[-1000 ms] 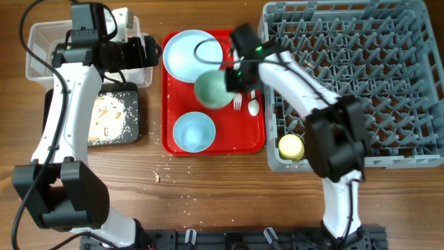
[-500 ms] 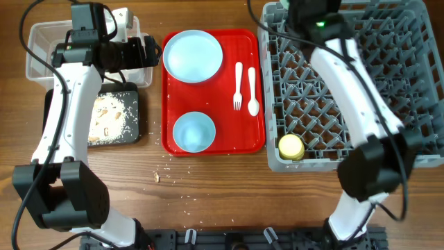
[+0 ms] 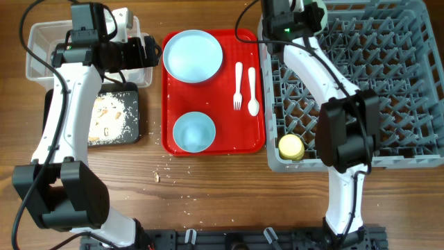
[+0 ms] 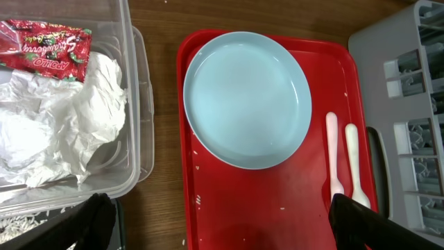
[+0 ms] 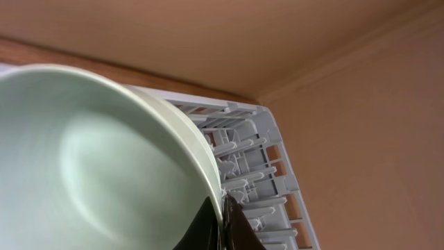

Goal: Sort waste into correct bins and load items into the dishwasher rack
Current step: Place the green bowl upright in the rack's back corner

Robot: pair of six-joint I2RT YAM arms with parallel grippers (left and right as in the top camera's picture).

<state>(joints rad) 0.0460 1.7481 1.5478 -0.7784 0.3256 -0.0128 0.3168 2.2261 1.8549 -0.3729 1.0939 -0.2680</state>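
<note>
At the far left the clear tub point(image 4: 135, 104) holds the red wrapper point(image 4: 45, 45) and the white napkin point(image 4: 55, 125), and nearer the camera the black tray point(image 3: 132, 132) carries food scraps point(image 3: 111, 114). The left end effector point(image 4: 222, 208) hangs where it was a second ago, over the tub's right wall and the red serving tray point(image 3: 243, 142). Its fingers are spread wide and hold nothing. On that tray the plate point(image 3: 193, 55), the blue bowl point(image 3: 193, 131), the fork point(image 3: 238, 87) and the spoon point(image 3: 253, 90) lie as before. The plate is just to the right of the left fingers and the cutlery is farther off to their right. A few crumbs point(image 3: 158, 175) dot the table point(image 3: 222, 201). To the right stands the rack point(image 3: 388, 83), with the yellow cup point(image 3: 291, 146) in its near left corner. The right arm, which reached straight across the rack half a second ago, is still stretched out over it. The right end effector point(image 5: 223, 208) is at the rack's far left corner, closed tight on the rim of the mint bowl point(image 5: 90, 160), which tilts above the rack's pegs.
</note>
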